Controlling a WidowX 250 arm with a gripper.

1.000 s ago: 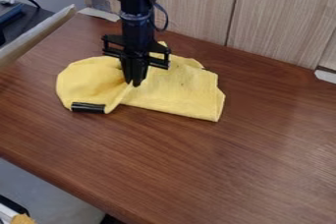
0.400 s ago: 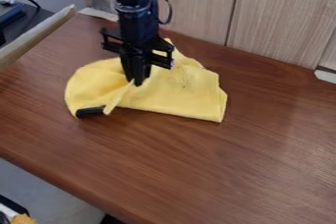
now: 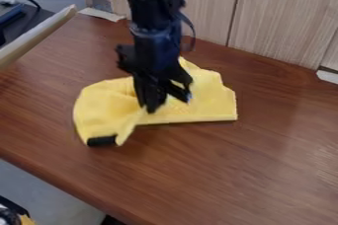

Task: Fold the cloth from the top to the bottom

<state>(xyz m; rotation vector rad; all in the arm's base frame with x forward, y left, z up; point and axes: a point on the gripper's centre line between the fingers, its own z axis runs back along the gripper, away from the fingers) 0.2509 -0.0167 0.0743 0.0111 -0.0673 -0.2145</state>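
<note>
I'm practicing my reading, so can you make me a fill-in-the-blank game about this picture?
The cloth is colored ____.
The gripper is colored ____.
The table is colored ____.
In the picture, the cloth's dark patch is to the ____ of the gripper.

Missing words: yellow; black; brown; left.

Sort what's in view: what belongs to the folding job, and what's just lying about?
Job:
yellow cloth, with black patch
gripper
wooden tabletop

Lying about:
blue object, upper left
pale strip by the wall
</note>
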